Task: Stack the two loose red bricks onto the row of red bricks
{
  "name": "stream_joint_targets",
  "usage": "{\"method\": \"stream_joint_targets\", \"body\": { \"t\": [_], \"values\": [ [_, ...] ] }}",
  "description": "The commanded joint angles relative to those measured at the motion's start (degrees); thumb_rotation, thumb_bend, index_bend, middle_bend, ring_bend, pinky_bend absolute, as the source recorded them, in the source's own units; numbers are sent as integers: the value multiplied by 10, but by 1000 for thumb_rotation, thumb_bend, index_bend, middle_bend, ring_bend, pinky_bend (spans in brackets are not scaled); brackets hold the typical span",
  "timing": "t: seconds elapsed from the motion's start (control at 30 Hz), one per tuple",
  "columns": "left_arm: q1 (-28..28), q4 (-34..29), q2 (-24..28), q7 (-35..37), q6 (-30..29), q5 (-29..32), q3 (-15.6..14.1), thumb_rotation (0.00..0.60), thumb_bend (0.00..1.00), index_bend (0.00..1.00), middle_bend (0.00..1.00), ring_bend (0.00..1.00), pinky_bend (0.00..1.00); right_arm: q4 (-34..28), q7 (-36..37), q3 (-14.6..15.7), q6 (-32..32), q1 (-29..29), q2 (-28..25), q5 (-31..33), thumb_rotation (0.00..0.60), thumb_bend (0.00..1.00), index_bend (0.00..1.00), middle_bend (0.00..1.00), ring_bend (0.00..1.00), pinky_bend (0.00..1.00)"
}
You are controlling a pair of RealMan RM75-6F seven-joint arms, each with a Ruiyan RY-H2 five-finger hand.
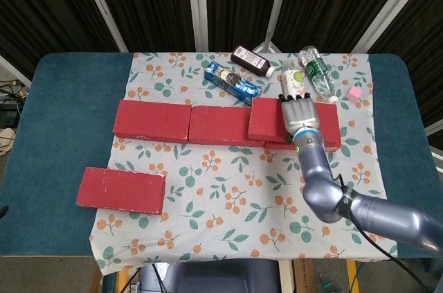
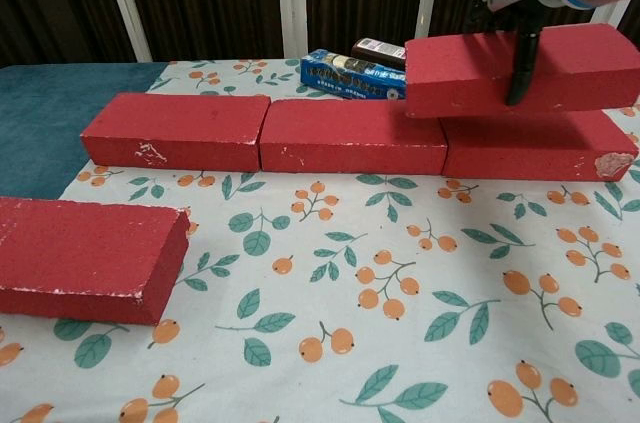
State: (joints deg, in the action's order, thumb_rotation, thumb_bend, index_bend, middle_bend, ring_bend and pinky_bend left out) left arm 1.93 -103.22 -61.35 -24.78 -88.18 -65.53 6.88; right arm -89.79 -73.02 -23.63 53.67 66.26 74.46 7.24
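Three red bricks form a row: the left brick [image 1: 152, 121] [image 2: 175, 130], the middle brick [image 1: 227, 125] [image 2: 352, 135] and the right brick [image 2: 535, 146]. My right hand [image 1: 299, 114] [image 2: 522, 3] grips a loose red brick [image 1: 264, 118] [image 2: 455, 73] from above. It holds that brick level, low over the right brick and overlapping the seam with the middle one. I cannot tell whether the two bricks touch. The other loose red brick [image 1: 121, 190] [image 2: 90, 258] lies flat at the front left. My left hand is out of sight.
Behind the row lie a blue box [image 1: 234, 83], a dark bottle [image 1: 251, 60], a white bottle [image 1: 294, 84], a clear water bottle [image 1: 317, 71] and a small pink cube [image 1: 354, 93]. A floral cloth [image 1: 228, 203] covers the blue table [image 1: 62, 120].
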Motion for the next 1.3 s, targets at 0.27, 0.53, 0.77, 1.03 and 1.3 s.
{"method": "stream_joint_targets", "body": {
  "t": [0.27, 0.53, 0.77, 1.03, 1.3],
  "values": [
    [10, 6, -14, -34, 5, 33, 7, 600, 0, 47, 0, 0, 220, 162, -7, 23, -106, 80, 57, 90, 600, 0, 87, 306, 295, 111],
    [16, 6, -23, -46, 6, 30, 4, 600, 0, 46, 0, 0, 220, 191, 20, 39, -144, 87, 77, 75, 600, 0, 87, 306, 295, 110],
    [15, 10, -26, -41, -2, 27, 5, 600, 0, 46, 0, 0, 220, 174, 64, 56, -143, 99, 87, 36, 600, 0, 87, 306, 295, 110],
    [15, 12, -21, -30, 0, 22, 3, 600, 0, 46, 0, 0, 220, 147, 96, 78, -121, 112, 89, 30, 600, 0, 87, 306, 296, 111],
    [12, 13, -16, -21, -3, 19, 2, 600, 0, 47, 0, 0, 220, 157, 118, 98, -117, 121, 98, 29, 600, 0, 87, 306, 295, 110]
  ]
}}
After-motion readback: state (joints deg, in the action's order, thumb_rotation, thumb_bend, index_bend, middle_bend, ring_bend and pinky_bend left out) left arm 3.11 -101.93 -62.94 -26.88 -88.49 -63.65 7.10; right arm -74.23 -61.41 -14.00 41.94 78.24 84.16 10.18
